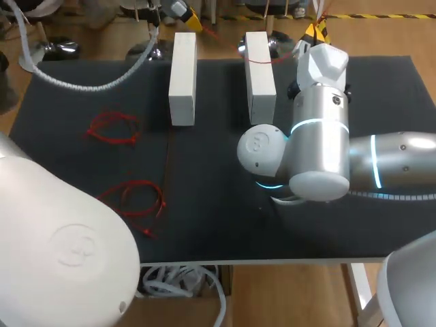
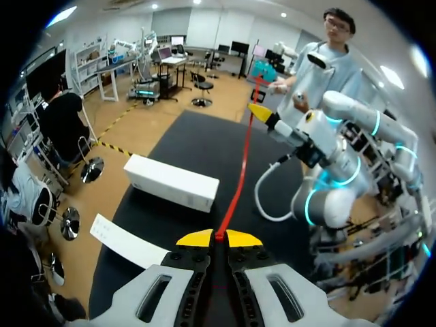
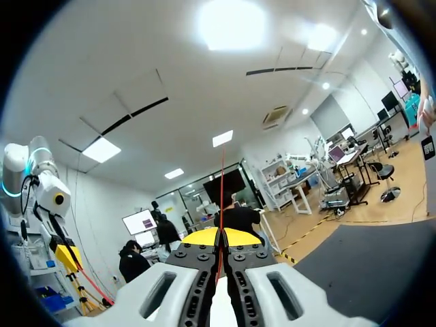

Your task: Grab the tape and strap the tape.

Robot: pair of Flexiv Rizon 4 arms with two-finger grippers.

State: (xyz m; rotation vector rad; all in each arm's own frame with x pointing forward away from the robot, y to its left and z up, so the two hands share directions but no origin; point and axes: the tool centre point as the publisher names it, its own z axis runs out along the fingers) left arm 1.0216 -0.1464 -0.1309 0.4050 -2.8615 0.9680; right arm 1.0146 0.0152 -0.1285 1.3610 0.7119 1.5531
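My left fingers (image 2: 210,238) and right fingers (image 3: 216,237) are each clamped on an end of the red tape (image 2: 238,178), which hangs slack in the air above the far end of the surface (image 1: 218,204), near the white blocks (image 1: 182,78). I judge the grab done and the strapping under way. The next move calls for steady tension and both grips kept firm.

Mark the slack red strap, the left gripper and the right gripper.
red strap (image 2: 240,170), left wrist view, mid-length.
left gripper (image 2: 218,238), left wrist view, between tips.
right gripper (image 3: 220,237), right wrist view, between tips.
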